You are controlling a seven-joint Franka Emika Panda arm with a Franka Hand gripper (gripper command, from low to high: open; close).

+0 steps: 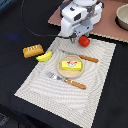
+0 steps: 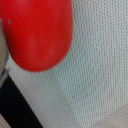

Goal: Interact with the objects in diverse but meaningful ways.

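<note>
Dark tabletop [image 1: 15,20], with a pale woven placemat [image 1: 35,82] laid across its middle and a brown board [image 1: 112,25] at the far edge holding a bowl [image 1: 122,17].

Items you have to work with:

- Tomato [image 1: 84,41]: round, red, at the far end of the placemat, directly under the gripper [image 1: 80,36]. In the wrist view the tomato [image 2: 37,32] fills the upper left of the frame close to the camera, over the placemat weave [image 2: 95,75]. The fingers are open, not closed on it. Judged smooth, rigid and light; likely to roll or squirt out, so take it across its widest part.
- Yellow block [image 1: 71,64] with red label: sits on a small plate [image 1: 62,73] in the middle of the placemat. Flat sides should pinch easily.
- Banana [image 1: 44,56]: at the placemat's edge, toward the exterior view's left. Curved; grip its middle.
- Bread loaf [image 1: 32,50]: on the bare tabletop just beside the banana, further left. Grip across the short width.
- Knife [image 1: 82,56]: far side of the plate, wooden handle.
- Fork [image 1: 66,80]: near side of the plate, wooden handle.
</note>
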